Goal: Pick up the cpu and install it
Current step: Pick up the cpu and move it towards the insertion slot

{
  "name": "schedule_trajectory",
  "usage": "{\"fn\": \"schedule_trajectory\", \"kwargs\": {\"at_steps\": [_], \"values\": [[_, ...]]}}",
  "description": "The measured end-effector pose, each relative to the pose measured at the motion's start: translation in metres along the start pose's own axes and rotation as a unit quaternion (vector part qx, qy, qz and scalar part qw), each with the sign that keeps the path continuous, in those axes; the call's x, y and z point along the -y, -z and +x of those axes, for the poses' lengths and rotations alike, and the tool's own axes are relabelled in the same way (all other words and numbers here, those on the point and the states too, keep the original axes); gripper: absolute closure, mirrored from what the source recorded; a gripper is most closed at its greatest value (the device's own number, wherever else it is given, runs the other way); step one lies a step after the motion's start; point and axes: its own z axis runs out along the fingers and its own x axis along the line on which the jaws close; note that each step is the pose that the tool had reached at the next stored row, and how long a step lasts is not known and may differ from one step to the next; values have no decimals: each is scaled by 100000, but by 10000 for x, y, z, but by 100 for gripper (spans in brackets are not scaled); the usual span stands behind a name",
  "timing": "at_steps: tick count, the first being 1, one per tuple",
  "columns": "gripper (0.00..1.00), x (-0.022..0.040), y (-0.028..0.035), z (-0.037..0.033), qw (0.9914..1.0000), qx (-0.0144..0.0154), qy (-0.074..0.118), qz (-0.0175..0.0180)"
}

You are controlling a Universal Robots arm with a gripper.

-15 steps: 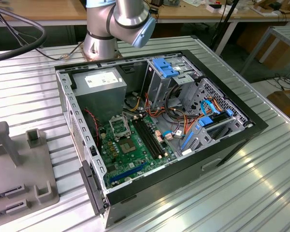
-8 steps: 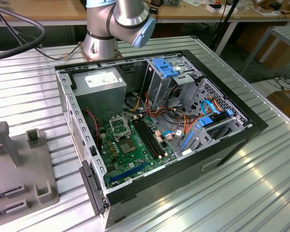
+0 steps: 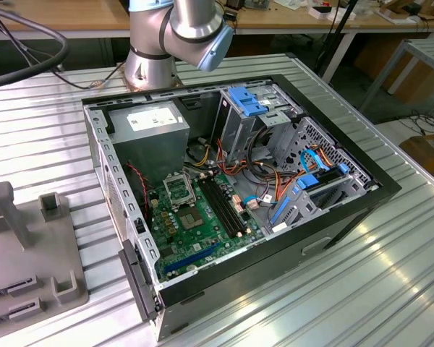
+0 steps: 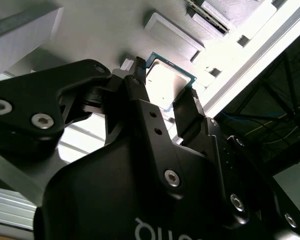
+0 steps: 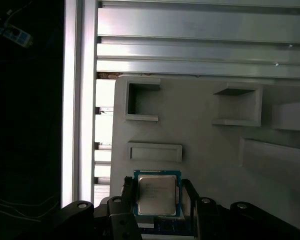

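The cpu (image 5: 157, 192) is held flat between the fingertips, pale metal top up, over the grey fixture (image 5: 205, 150), just beside a short raised bar of that fixture. The gripper (image 5: 158, 201) is right on it. In both wrist views the chip sits dead centre in the gripper's gap, flanked on two opposite edges, with the other two edges free. Second wrist view, same thing: the cpu (image 4: 166, 82) is centred in the gripper (image 4: 166, 86), with the green rim showing round the silver lid.

The gripper is clamped on the chip. The fingers touch its edges, but it is not clear whether the chip is lifted off the fixture.

Key relation: no sideways offset between gripper and cpu. The chip is square, so it has no long axis, and its sides run parallel to the gripper's closing sides, not skewed.

Exterior view: the fixture (image 3: 29, 253) sits on the ribbed metal desk (image 3: 362, 282) at that view's left. The open computer case (image 3: 351, 210) is to its right, near but apart. The socket (image 3: 179, 189) on the motherboard (image 3: 195, 235) looks unfilled, so the install is judged not yet done. The arm (image 3: 181, 29) rises behind the case.
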Motion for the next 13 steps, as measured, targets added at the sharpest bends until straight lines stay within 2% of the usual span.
{"fn": "schedule_trajectory", "kwargs": {"at_steps": [13], "values": [[53, -1, 36, 0, 100000, 0, 0, 0]]}}
